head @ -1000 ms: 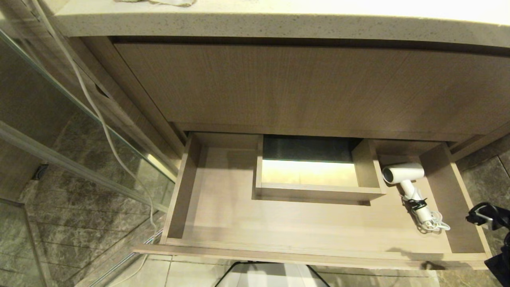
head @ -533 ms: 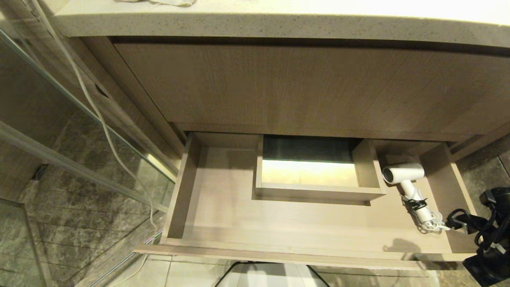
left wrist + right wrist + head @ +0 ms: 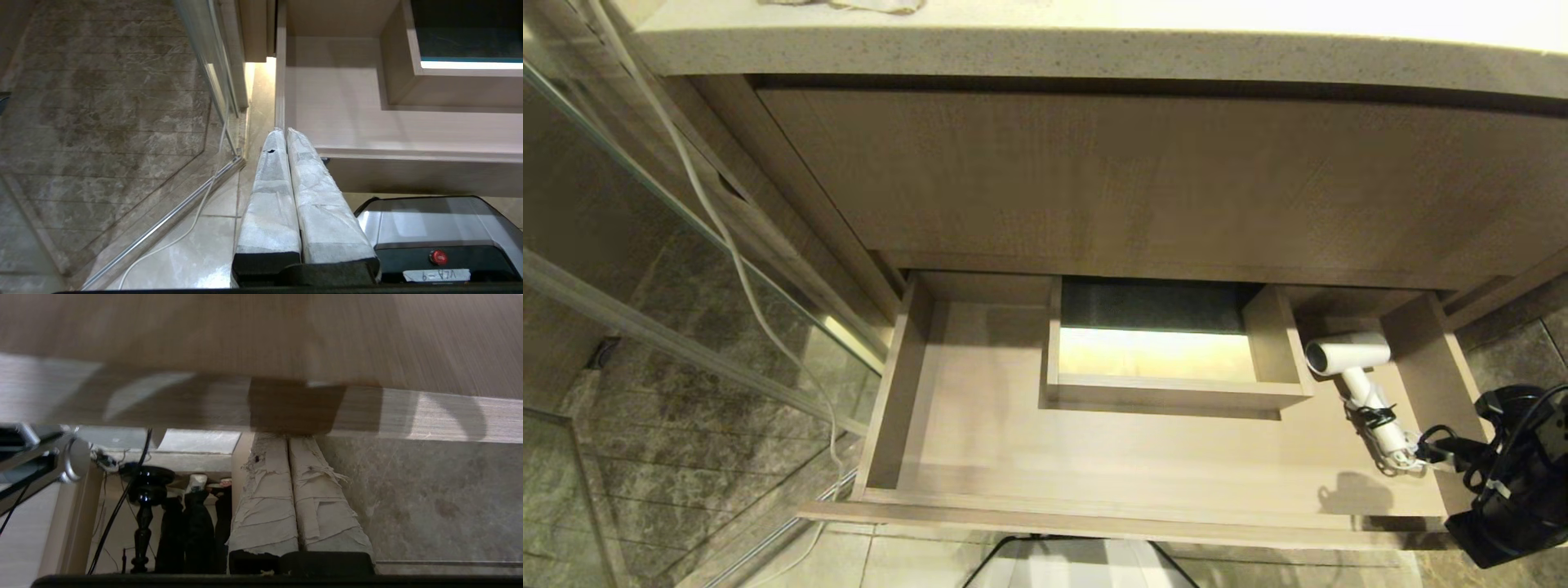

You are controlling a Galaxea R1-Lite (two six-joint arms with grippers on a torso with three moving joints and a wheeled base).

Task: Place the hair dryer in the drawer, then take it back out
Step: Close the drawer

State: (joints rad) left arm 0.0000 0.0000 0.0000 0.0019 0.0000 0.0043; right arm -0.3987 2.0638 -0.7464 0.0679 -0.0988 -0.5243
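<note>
Hair dryer (image 3: 1357,384) lies in the drawer's (image 3: 1160,510) right end, barrel to the back, handle running forward-right | my right gripper (image 3: 1425,448), jaws closed and empty, sits at the right end of the drawer's front panel | left gripper (image 3: 284,132) parked, jaws closed, much farther

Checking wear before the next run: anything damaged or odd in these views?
Yes. The wrapping on the right end effector fingers is torn and frayed, with a small hole near one tip. The left end effector wrap looks intact apart from one small hole. The hair dryer looks fine.
</note>
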